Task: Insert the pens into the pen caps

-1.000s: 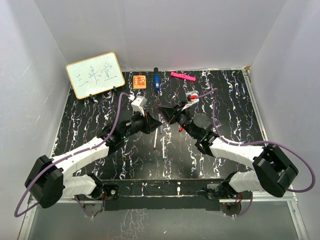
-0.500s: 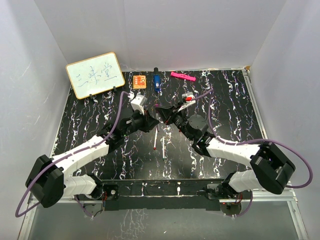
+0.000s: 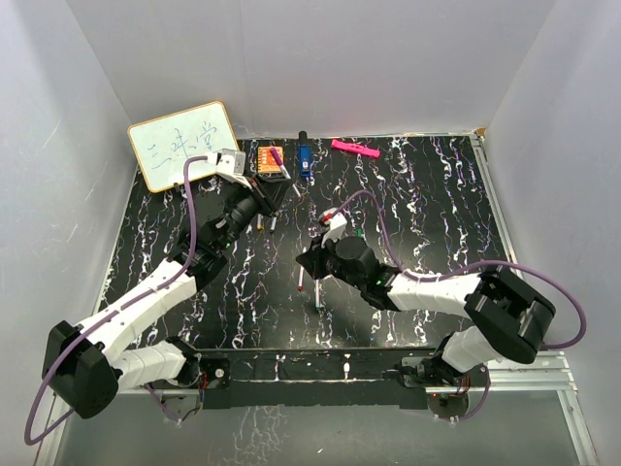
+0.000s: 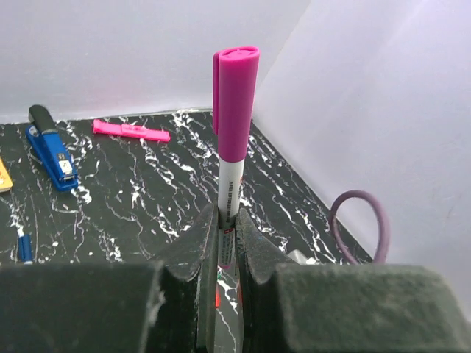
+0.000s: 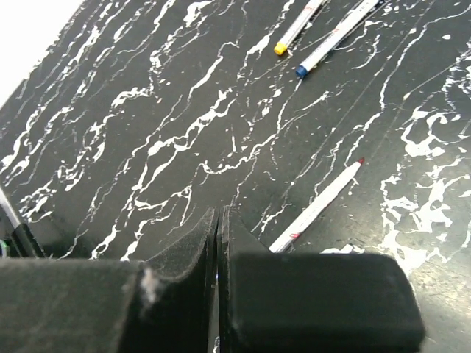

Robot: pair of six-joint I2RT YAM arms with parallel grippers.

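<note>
So the left end effector [image 4: 228, 229] is clamped on a white-barrelled pen [image 4: 230, 184] with a magenta-purple cap [image 4: 235, 103] sitting on its top end. The cap looks seated from the wrist view, though I can't tell if it's pushed fully home. The pen stands upright out of the jaws with the capped end free. That makes sense to me: gripping low on the barrel leaves the tip end clear for a cap to slide on. From above, that arm is stretched to the far side of the tabletop [image 3: 437, 214], right at the orange square [image 3: 264, 157], with the blue stapler [image 3: 304, 160] and pink bar [image 3: 354, 149] nearby.

The right end effector [image 5: 218, 220] has its fingers pressed together with nothing between them, low over the tabletop. Just beside it lies a red-tipped pen [image 5: 320, 206], uncapped. A yellow-tipped pen [image 5: 293, 35] and a blue-tipped pen [image 5: 335, 35] lie side by side farther off. My guess is the purple one's basically done and wants setting down. The red one looks next, so those right fingers would need to spread first. Loose caps are too small for me to pick out here.
</note>
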